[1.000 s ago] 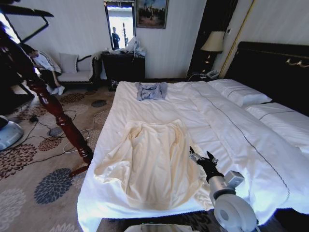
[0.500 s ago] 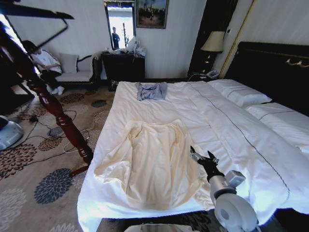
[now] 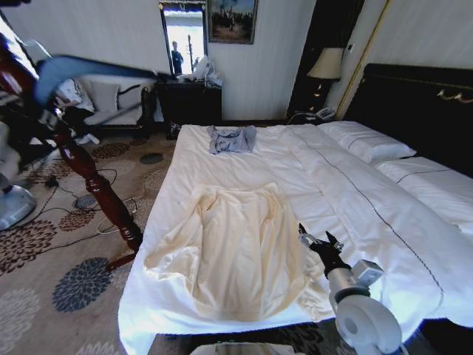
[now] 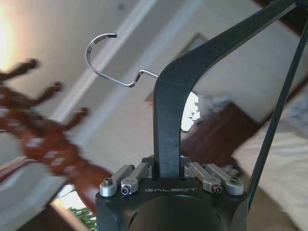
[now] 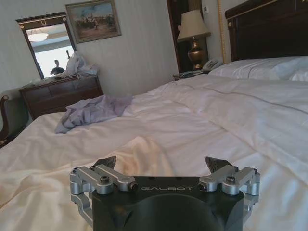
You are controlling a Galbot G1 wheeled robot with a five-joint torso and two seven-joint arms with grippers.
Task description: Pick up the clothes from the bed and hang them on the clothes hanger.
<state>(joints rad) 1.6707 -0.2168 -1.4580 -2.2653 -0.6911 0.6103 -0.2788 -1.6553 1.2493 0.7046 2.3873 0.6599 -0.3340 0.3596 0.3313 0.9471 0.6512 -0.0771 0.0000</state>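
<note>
On the near half of the white bed [image 3: 244, 159], seen from the head camera: cream long-sleeved top [image 3: 233, 251] spread flat, collar toward the far end, hem near the foot edge. Just beside its right edge, right gripper [image 3: 319, 240], low over the sheet, fingers spread apart, nothing between them. Farther up the bed, well apart from the cream top, small grey-blue garment [image 3: 232, 138], crumpled. Off the bed's left side, reddish turned-wood post [image 3: 90, 181] leaning over patterned carpet [image 3: 55, 266]. High at upper left, black hanger [image 3: 100, 70], blurred, in front of the post's upper part. Dark headboard [image 3: 414, 107] and white pillows [image 3: 366, 140] at right.

From the left wrist: left gripper [image 4: 169, 175] clamped together on one broad black shoulder of the hanger [image 4: 169, 110], held up in the air; metal wire hook [image 4: 108, 62] jutting from its crown, free of any support; thin lower bar crossing at the frame's edge. Blurred reddish post [image 4: 41, 144] behind.

From the right wrist: right gripper [image 5: 163, 166] with fingers wide apart and empty, just above the cream top [image 5: 139, 151]. Beyond, grey-blue garment [image 5: 91, 110] on the sheets, dark dresser [image 5: 60, 96] and lamp [image 5: 194, 36] by the wall.
</note>
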